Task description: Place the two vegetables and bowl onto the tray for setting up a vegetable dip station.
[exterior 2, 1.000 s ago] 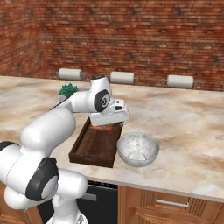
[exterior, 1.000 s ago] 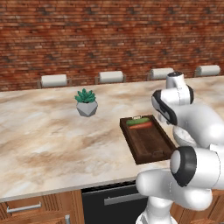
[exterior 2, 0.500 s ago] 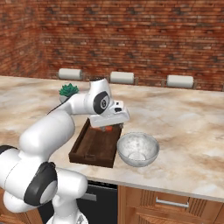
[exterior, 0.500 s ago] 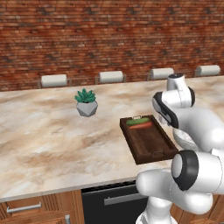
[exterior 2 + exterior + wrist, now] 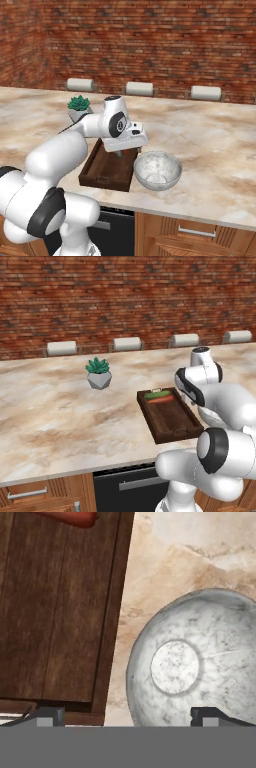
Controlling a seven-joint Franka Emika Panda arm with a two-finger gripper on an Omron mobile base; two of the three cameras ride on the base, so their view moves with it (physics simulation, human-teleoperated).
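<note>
Marble counter [image 5: 210, 135] | pincer [image 5: 127, 714] spread wide, empty | above tray's right edge beside bowl

Carrot [image 5: 161, 399] and cucumber [image 5: 156, 394] lay side by side at the tray's [image 5: 170, 428] 12 o'clock end. Bowl [image 5: 157, 170] stood on the tabletop [image 5: 55, 416] at the tray's 3 o'clock; plant pot [image 5: 99, 379] at 10 o'clock.

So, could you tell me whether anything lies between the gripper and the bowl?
Nothing visible does. The open gripper hangs well above the tray's right edge, and the bowl lies right ahead with bare counter around it.
</note>
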